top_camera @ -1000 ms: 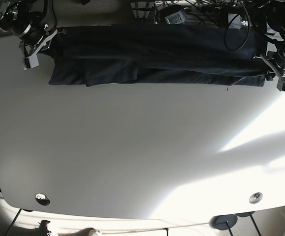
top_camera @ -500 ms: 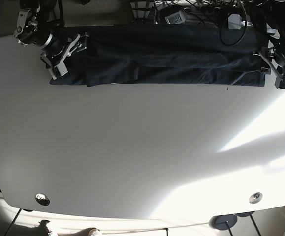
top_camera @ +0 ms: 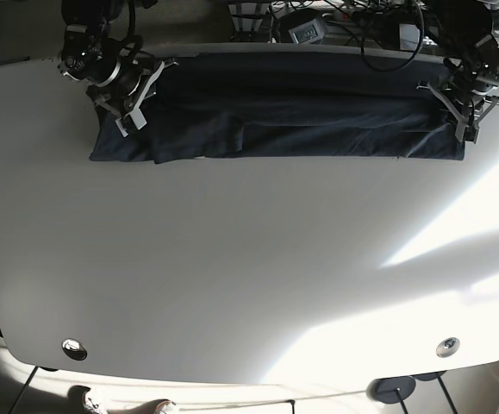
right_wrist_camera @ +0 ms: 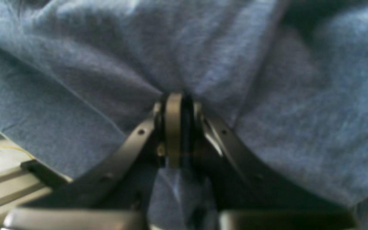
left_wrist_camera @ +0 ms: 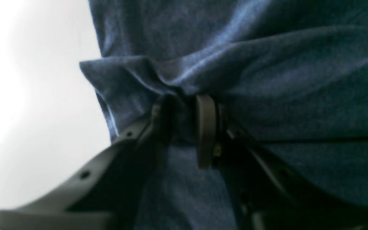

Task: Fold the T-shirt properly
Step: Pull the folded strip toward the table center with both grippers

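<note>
T-shirt [top_camera: 283, 116], dark blue, lies as one long folded band along the far edge of the white desk [top_camera: 232, 259], reaching almost from one far corner to the other. One shirt only is on the desk. The desk is broad and pale, with rounded near corners, and bright sunlight falls in patches on its near side, at the right of the base view. Two small round metal fittings sit in the desk near the front edge, one [top_camera: 74, 348] at the left and one [top_camera: 446, 347] at the right. Behind the far edge there is a tangle of black cables [top_camera: 378, 26] and some dark equipment; below the front edge the floor and thin desk legs show a little.

Two arms stand at the two ends of the shirt. The left hand [top_camera: 460, 108] is at the end on the right of the base view, and its wrist view shows the fingers [left_wrist_camera: 205, 127] pressed together on a bunched fold of the cloth near the shirt's edge, with white desk beside it. The right hand [top_camera: 128, 99] is at the other end, and its fingers [right_wrist_camera: 173, 127] are also clamped tight on a pinch of the blue cloth, which spreads in wrinkles around them
</note>
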Controlling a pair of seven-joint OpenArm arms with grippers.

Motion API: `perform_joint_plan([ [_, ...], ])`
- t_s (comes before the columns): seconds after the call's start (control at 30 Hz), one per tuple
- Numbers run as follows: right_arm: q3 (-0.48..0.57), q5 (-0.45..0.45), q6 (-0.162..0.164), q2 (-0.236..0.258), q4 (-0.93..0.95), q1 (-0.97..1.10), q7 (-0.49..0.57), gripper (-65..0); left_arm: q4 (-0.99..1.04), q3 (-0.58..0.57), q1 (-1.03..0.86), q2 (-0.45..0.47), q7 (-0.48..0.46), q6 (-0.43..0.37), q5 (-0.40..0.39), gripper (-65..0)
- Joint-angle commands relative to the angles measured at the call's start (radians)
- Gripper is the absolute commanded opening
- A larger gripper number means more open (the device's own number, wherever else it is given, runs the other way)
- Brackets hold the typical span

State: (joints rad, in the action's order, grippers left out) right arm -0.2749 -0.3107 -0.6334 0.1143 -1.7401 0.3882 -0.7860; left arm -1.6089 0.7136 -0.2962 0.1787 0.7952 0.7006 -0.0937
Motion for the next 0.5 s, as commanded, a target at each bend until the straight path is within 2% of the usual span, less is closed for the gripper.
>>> perform_joint_plan([
  [0.03,-0.007,0.058,0.025,0.041,0.065,-0.056,-0.033,-59.6,0.020,-0.002,0.025,0.018,0.022,-0.002,0.022,-53.8],
  [0.13,-0.007,0.064,0.027,0.065,0.174,-0.160,0.010,-59.6,0.083,-0.002,0.111,0.018,0.026,-0.002,0.028,-53.8],
  [0.3,-0.005,0.064,0.030,0.101,0.303,-0.298,0.015,-59.6,0.239,-0.032,0.248,0.025,0.026,-0.002,0.030,-53.6],
  [0.4,-0.004,0.064,0.030,0.106,0.323,-0.344,0.017,-59.6,0.281,-0.059,0.300,0.048,0.026,-0.002,0.024,-53.6],
  [0.5,0.001,0.064,0.030,0.106,0.299,-0.354,0.017,-59.6,0.236,-0.059,0.312,0.045,0.054,-0.002,0.019,-53.6],
])
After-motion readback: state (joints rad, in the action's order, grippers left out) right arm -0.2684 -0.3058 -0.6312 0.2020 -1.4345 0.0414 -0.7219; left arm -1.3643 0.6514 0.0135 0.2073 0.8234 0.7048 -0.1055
